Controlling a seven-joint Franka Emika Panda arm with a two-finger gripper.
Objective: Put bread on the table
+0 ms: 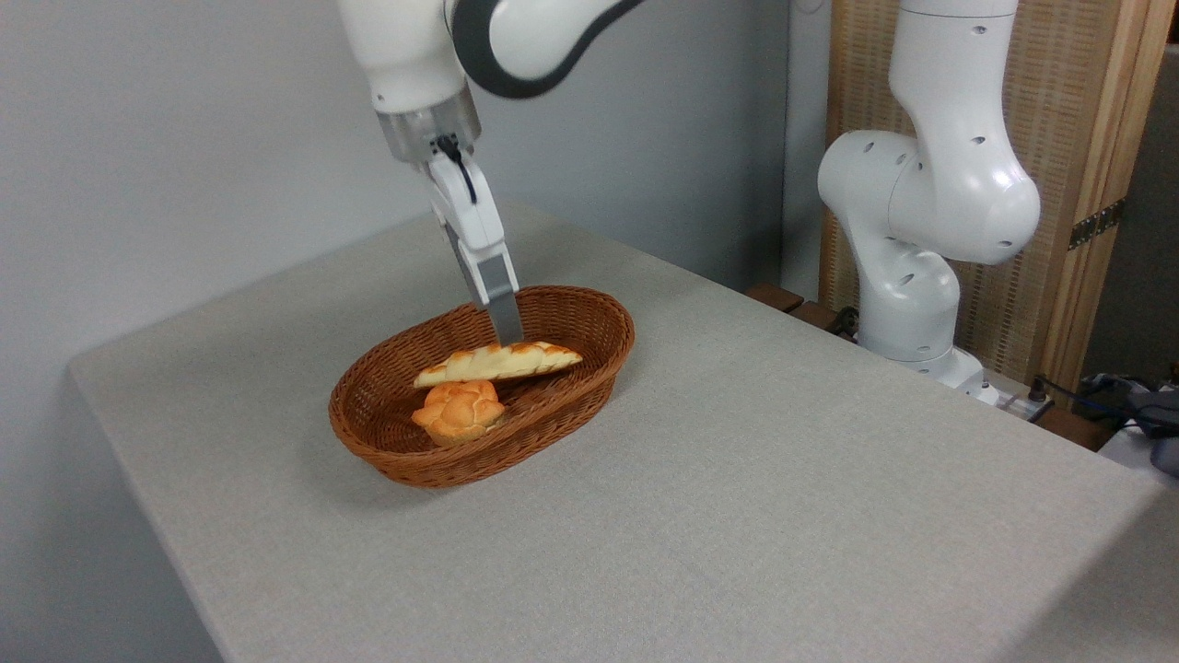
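The bread [497,363], a long flat braided loaf with pale yellow and golden-brown patches, lies below the rim inside the brown wicker basket [589,308]. My gripper [507,339] reaches down from above and is open at the loaf's back edge near its middle; only one grey finger [498,290] shows clearly. The loaf rests on the basket floor. The table [783,479] is covered in light grey-beige cloth and carries the basket left of centre.
A small round orange flower-shaped bun [459,411] rests in the basket just below and in front of the loaf. The arm's white base [907,304] stands at the table's far right edge. Cables and dark items [1133,401] lie beyond that edge.
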